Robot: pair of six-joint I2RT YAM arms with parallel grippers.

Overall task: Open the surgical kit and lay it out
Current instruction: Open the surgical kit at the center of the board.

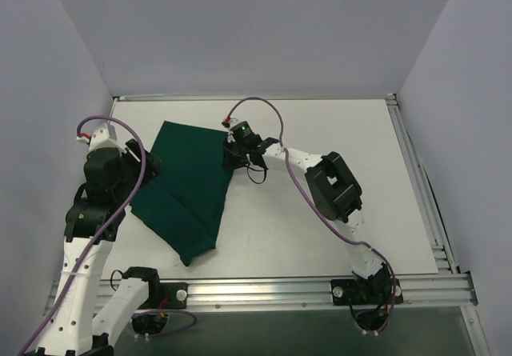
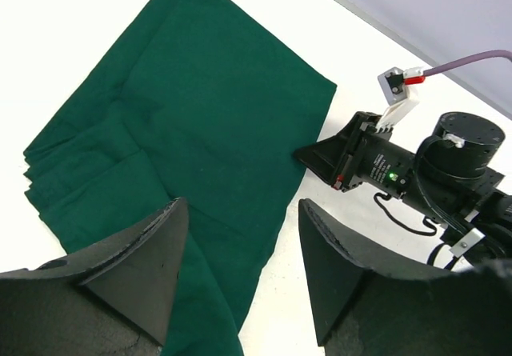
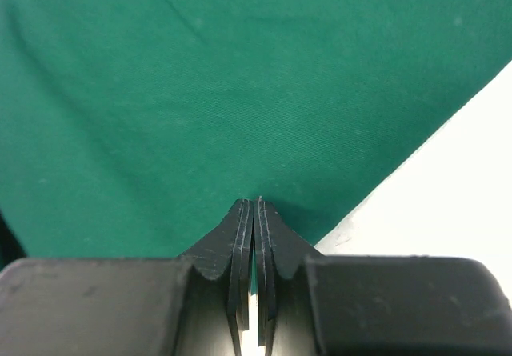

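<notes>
The dark green cloth wrap [image 1: 192, 188] lies folded on the white table, left of centre; it also shows in the left wrist view [image 2: 200, 116] and fills the right wrist view [image 3: 200, 92]. The metal tray and steel instruments are hidden. My right gripper [image 1: 230, 161] is shut at the wrap's right edge, its tips [image 3: 256, 201] pinching the cloth, with a sliver of green between the jaws. It shows in the left wrist view too [image 2: 308, 154]. My left gripper [image 1: 149, 164] is open and empty, hovering over the wrap's left side [image 2: 240, 206].
The white table [image 1: 336, 132] is bounded by a metal rail at the near edge [image 1: 320, 292] and grey walls on three sides. A purple cable [image 1: 264, 104] loops over the right arm. The right arm's elbow [image 1: 332, 184] stands at mid-table.
</notes>
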